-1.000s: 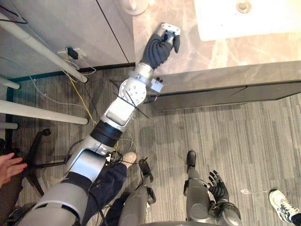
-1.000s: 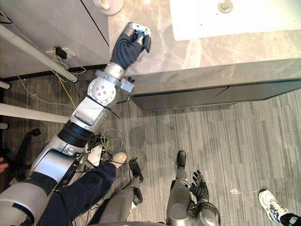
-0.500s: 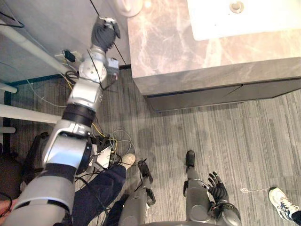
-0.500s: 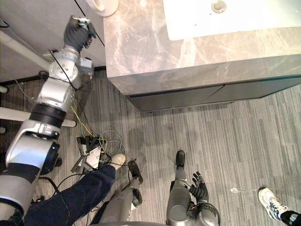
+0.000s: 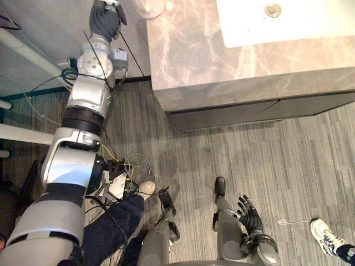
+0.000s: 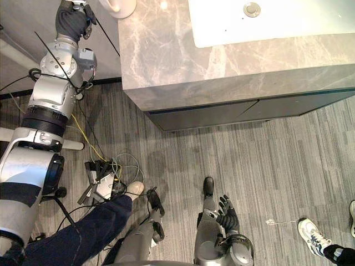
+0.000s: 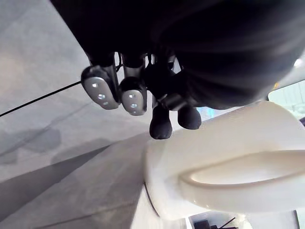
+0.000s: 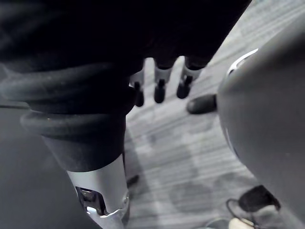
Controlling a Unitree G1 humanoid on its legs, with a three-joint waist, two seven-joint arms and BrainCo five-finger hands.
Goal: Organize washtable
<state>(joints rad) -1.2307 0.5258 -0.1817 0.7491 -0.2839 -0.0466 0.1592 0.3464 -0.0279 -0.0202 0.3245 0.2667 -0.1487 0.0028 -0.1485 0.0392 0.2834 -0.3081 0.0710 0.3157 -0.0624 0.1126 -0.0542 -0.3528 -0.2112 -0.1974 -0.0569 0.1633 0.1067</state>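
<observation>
The grey marble washtable (image 5: pixel 222 55) runs along the top, with a white sink basin (image 5: pixel 288 22) set in it. A white rounded vessel (image 5: pixel 151 6) sits at the counter's far left corner and shows close up in the left wrist view (image 7: pixel 224 176). My left hand (image 5: pixel 104 19) is raised beside the wall panel, just left of that vessel and off the counter. Its fingers (image 7: pixel 101 88) are curled against the thumb with nothing seen between them. My right hand (image 5: pixel 248 213) hangs low by my side, fingers (image 8: pixel 159 88) relaxed and holding nothing.
Below the countertop is a dark cabinet front (image 5: pixel 255 108). Cables and a power strip (image 5: pixel 119 183) lie on the grey carpet at the left. A person's leg in dark trousers (image 5: pixel 111 227) is at lower left, and a shoe (image 5: pixel 324 233) at lower right.
My left arm has swung left, off the counter's left part, and now reaches up along the wall beside the white vessel. The camera has shifted a little. The right hand stays low.
</observation>
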